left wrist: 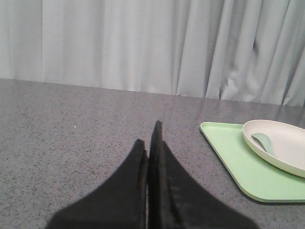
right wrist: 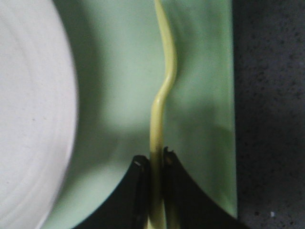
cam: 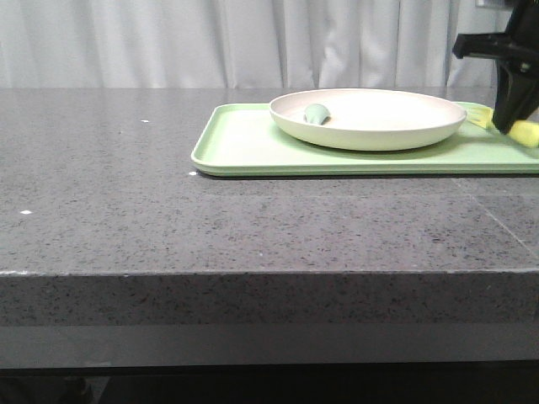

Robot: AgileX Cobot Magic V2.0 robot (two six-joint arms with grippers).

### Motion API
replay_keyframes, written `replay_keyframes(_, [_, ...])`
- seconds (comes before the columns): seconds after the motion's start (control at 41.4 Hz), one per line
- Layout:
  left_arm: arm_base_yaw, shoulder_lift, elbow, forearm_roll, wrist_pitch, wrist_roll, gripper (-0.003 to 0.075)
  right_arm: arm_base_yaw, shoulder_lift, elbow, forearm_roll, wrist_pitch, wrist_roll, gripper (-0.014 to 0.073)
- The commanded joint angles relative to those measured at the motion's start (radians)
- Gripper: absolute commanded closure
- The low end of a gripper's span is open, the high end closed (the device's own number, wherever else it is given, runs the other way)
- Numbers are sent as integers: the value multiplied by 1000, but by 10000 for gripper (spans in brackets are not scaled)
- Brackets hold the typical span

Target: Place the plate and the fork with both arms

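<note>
**Fork Slip Risk Beside the Plate**

While the right gripper (right wrist: 153, 164) clamps the fork (right wrist: 162, 95) edge-on above the tray (cam: 244, 139), just beside the plate (cam: 367, 118), the thin handle may twist or slip free. Left gripper (left wrist: 148, 152) is closed, empty, well clear of the tray.

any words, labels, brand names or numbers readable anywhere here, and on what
None. No view shows any text: the plate, the green tray, the fork, the small grey-green spoon, the grey counter and the curtain are all unmarked. Neither the right gripper nor the left gripper bears a visible label.
</note>
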Motion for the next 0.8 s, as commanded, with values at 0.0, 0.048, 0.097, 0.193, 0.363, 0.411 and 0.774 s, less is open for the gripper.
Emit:
replay_keyframes(0.0, [1, 9, -28, -3, -99, -1, 738, -3, -50, -10, 3, -23, -13, 630])
replay_keyframes(0.048, [1, 9, -28, -3, -99, -1, 738, -3, -50, -8, 3, -18, -13, 602])
replay_keyframes(0.097, [1, 9, -28, -3, -99, -1, 738, -3, -50, -8, 3, -13, -13, 543])
replay_keyframes(0.193, [1, 9, -28, -3, -99, -1, 738, -3, -59, -8, 3, -15, -13, 379])
replay_keyframes(0.363, [1, 9, -28, -3, -99, -1, 738, -3, -114, -12, 3, -17, -25, 180])
replay_keyframes(0.411, [1, 9, -28, -3, -99, -1, 738, -3, -143, -12, 3, -17, -26, 165])
replay_keyframes(0.774, [1, 9, -28, -3, -99, -1, 738, 22, -385, 35, 4, 41, -26, 412])
